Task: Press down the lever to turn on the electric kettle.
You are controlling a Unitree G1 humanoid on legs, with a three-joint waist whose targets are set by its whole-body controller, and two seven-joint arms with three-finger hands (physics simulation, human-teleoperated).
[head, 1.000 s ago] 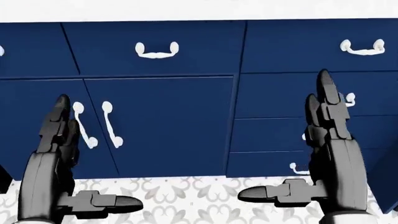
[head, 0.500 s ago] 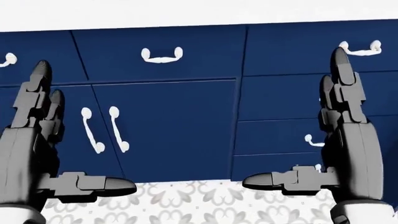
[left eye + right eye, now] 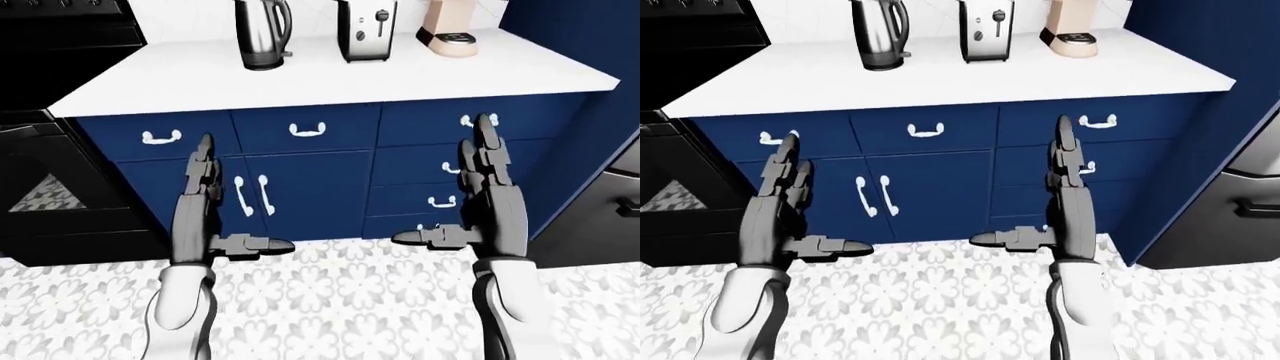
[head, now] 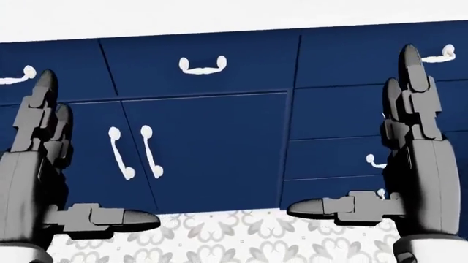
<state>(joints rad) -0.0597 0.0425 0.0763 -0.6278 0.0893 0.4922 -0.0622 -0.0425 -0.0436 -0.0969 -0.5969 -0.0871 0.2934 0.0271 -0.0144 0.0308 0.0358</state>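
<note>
Now both arms reach forward, low, toward the blue cabinets [image 4: 212,148]. The left hand [image 3: 205,202] and the right hand [image 3: 480,199] are both spread: fingers straight and pointing up, thumbs turned inward toward each other, holding nothing. Up on the white countertop [image 3: 330,75] the steel electric kettle [image 3: 262,34] stands upright, well apart from both hands. Just to its right is a toaster [image 3: 366,30]. At the left edge stands a black stove [image 3: 50,150].
</note>
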